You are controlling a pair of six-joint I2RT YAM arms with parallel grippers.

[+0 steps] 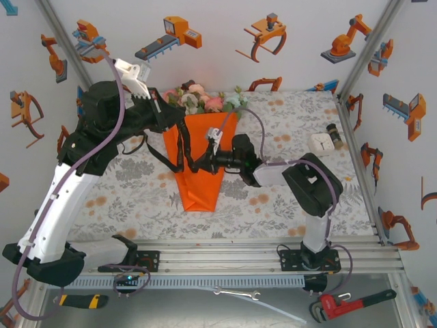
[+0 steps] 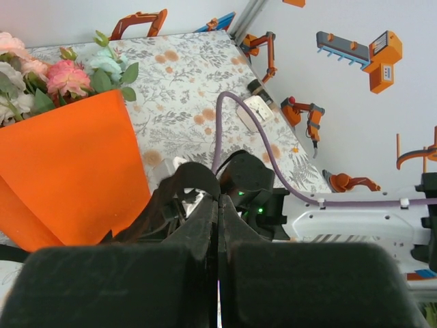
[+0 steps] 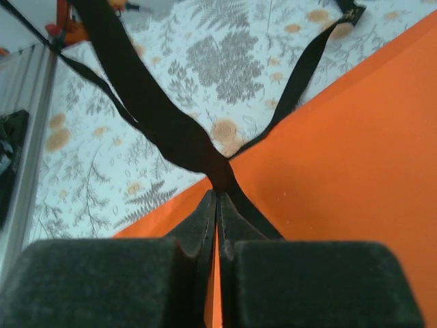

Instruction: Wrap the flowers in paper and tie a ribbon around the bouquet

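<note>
The bouquet, a cone of orange paper (image 1: pixel 201 171), lies mid-table with its point toward me. The flowers (image 1: pixel 205 100) spill out of its far end. The black ribbon (image 1: pixel 181 147) loops over the cone's left side. My left gripper (image 1: pixel 180 121) reaches in from the left near the blooms. In the left wrist view, that gripper (image 2: pixel 220 198) is shut with a ribbon (image 2: pixel 188 178) loop at its tip, beside the paper (image 2: pixel 68 164) and flowers (image 2: pixel 65 75). My right gripper (image 1: pixel 199 165) is over the cone. In the right wrist view, it (image 3: pixel 217 193) is shut where the ribbon (image 3: pixel 164 130) strands meet above the paper (image 3: pixel 341 150).
A small white box (image 1: pixel 319 143) and a dark jar (image 1: pixel 334 134) stand at the table's back right. Below the near edge lie a red wrench (image 1: pixel 351 301), a spanner (image 1: pixel 235 294) and a yellow-handled tool (image 1: pixel 82 299). A grey-purple cable (image 1: pixel 263 133) arcs over the right arm.
</note>
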